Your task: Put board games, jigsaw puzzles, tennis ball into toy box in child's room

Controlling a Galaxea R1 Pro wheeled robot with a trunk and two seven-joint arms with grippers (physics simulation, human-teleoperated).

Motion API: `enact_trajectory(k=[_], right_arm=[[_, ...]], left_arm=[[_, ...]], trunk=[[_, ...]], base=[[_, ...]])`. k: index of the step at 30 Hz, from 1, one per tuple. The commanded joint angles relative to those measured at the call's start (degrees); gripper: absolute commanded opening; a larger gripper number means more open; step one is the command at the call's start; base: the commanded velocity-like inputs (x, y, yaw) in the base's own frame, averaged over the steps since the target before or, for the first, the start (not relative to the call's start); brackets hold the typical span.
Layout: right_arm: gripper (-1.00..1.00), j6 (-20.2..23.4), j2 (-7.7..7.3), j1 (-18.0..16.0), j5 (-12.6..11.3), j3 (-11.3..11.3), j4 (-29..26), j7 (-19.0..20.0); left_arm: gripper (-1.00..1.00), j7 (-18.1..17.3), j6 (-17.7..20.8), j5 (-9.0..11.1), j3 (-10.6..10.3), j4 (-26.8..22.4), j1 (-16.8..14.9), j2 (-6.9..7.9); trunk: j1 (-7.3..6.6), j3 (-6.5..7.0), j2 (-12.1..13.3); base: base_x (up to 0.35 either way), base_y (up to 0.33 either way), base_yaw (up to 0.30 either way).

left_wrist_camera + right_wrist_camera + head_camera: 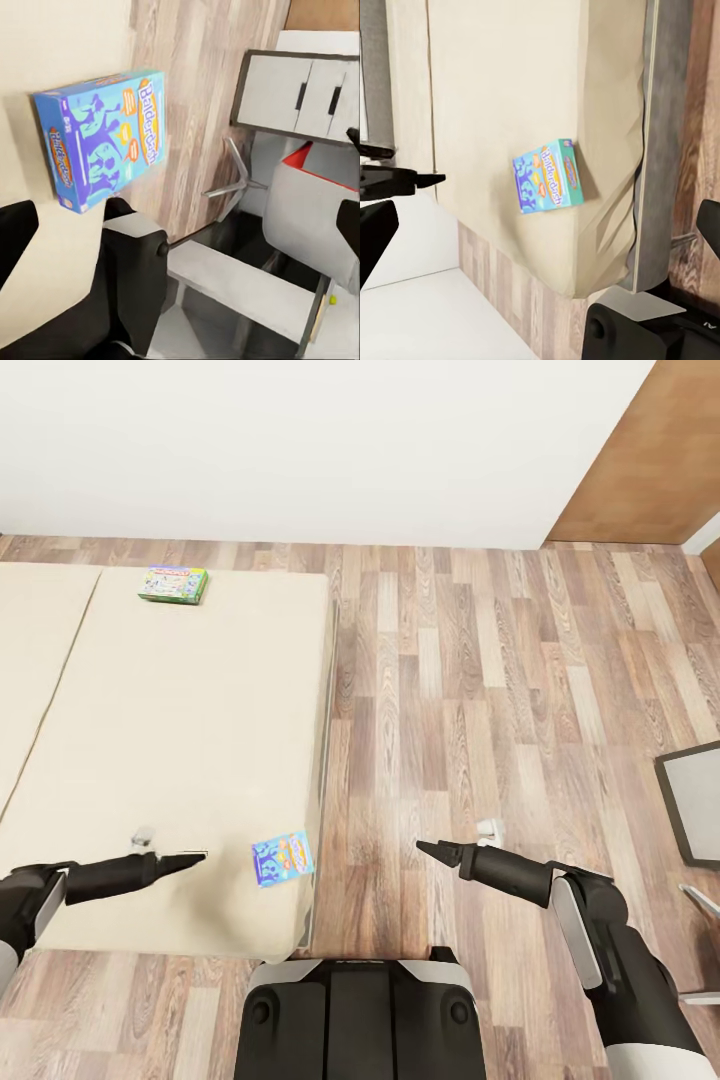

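Note:
Two board games lie on the bed (150, 720), on its beige mattress. The green-edged one (174, 584) is at the far side near the wall. The blue one (283, 858) (105, 139) (549, 176) lies flat near the mattress's near right corner. My left gripper (195, 856) (180, 225) hovers open over the mattress, a short way left of the blue box. My right gripper (430, 849) (540, 225) is open over the wood floor, to the right of the bed. Neither holds anything. The jigsaw puzzles are out of view.
Wood plank floor (480, 690) runs between the bed and a dark-framed grey cabinet (695, 800) (300, 94) at the right. A chair's metal star base (232, 184) stands on the floor near it. A white wall (300, 450) backs the bed. My base (360, 1015) is at the bed's corner.

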Motion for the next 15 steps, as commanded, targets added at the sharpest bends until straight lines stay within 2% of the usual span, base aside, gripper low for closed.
enact_trajectory(k=[1,5,8,12,15], right_arm=[[1.0,0.28,0.01,-0.02,-0.08,-0.05,-0.01,0.13],[1.0,0.24,0.06,-0.02,-0.03,-0.04,-0.05,0.13],[1.0,0.16,0.25,-0.02,0.05,-0.04,-0.08,0.13],[1.0,-0.04,0.52,-0.02,0.14,0.09,-0.18,0.07],[1.0,-0.64,0.6,-0.02,0.16,0.22,-0.18,0.05]], left_arm=[[1.0,-1.45,0.56,-0.07,0.11,0.0,0.33,0.15],[1.0,-7.04,0.33,-0.06,0.15,0.01,2.55,0.8],[1.0,-7.93,0.4,-0.06,0.58,-0.07,3.23,0.99],[1.0,-7.93,0.48,-0.09,3.54,-0.15,3.6,2.12],[1.0,-7.93,0.49,-0.08,4.79,-0.16,3.66,2.46]], trunk=[[0.04,-0.06,-0.08],[0.04,-0.06,-0.08],[0.04,-0.06,-0.08],[0.04,0.07,-0.08],[0.04,0.29,-0.08]], base=[[0.0,0.0,0.0],[0.0,0.0,0.0],[0.0,0.0,0.0],[0.0,0.0,0.0],[0.0,0.0,0.0]])
